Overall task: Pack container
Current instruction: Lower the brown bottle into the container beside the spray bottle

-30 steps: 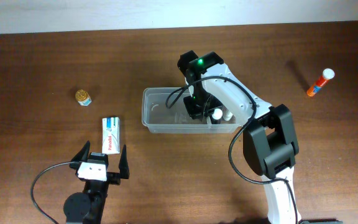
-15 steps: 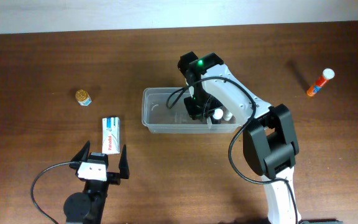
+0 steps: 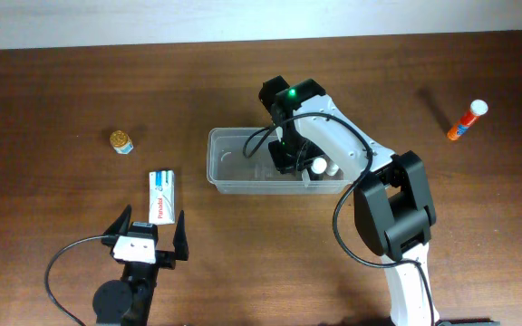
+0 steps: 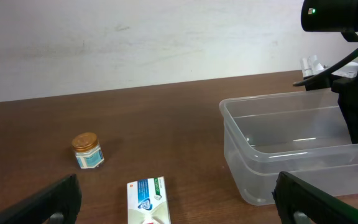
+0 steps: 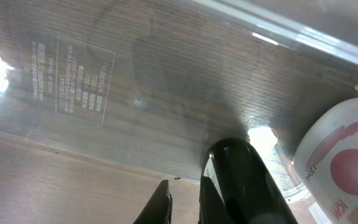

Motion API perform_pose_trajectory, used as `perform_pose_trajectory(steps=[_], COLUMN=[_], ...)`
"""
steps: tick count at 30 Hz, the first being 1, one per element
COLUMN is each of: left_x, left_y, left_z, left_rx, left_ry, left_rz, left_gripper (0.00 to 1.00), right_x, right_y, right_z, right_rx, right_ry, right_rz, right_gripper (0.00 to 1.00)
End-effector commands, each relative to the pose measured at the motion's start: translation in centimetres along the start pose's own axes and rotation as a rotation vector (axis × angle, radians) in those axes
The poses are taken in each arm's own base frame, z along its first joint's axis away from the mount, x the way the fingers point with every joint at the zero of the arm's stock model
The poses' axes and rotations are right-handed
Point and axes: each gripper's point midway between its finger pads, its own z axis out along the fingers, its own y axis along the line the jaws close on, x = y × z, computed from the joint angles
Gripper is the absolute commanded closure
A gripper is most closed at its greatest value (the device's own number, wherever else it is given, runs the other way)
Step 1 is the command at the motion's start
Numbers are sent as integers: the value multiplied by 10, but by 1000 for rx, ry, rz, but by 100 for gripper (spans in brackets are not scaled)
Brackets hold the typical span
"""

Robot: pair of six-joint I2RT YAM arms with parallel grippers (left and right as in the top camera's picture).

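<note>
Container [image 3: 234, 167], a clear translucent plastic rectangular tub, is sitting mid-counter on the dark brown wooden counter [image 3: 62, 91]. The right gripper [image 5: 194, 168] is reaching down inside it, close to the floor. Only a slit is showing between its fingers, so they are all but shut. A white round bottle with a red mark [image 5: 344, 155] is lying just right of them, probably being packed. The left gripper [image 3: 149, 226] is waiting at the near edge, jaws apart, likely for the white-and-blue cardboard box [image 3: 160, 196] ahead. A small gold-lidded jar [image 3: 121, 141] and an orange-and-white tube [image 3: 468, 120] are lying unpacked, well apart.

text: "120ml" on white bottle | box [image 3: 160, 196] print, container [image 5: 79, 78] embossing: blurred
</note>
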Motion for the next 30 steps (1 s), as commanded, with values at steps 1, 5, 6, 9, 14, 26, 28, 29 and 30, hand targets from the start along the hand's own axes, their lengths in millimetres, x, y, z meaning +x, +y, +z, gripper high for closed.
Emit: perform_pose_trajectory(steps=[1, 5, 6, 9, 14, 26, 28, 29, 30], left_x=[2, 2, 2, 2, 2, 2, 2, 2, 2], left_y=[-1, -1, -1, -1, -1, -1, -1, -1, -1], left_z=[0, 0, 0, 0, 0, 0, 0, 0, 0], left_rx=[6, 6, 6, 6, 6, 6, 6, 6, 6], left_ry=[0, 0, 0, 0, 0, 0, 0, 0, 0], left_rz=[16, 16, 16, 16, 16, 16, 16, 16, 16], left_gripper=[1, 1, 1, 1, 1, 1, 1, 1, 1], right_x=[9, 9, 9, 9, 10, 14, 14, 15, 14], right_y=[-1, -4, -4, -4, -6, -13, -14, -14, -14], right_z=[8, 8, 8, 8, 8, 7, 7, 7, 7], right_rx=[19, 33, 33, 33, 46, 88, 93, 94, 94], right_ry=[38, 35, 35, 35, 36, 51, 53, 54, 53], right_rz=[1, 1, 2, 2, 5, 4, 3, 3, 3], right_gripper=[91, 91, 91, 91, 91, 91, 91, 91, 91])
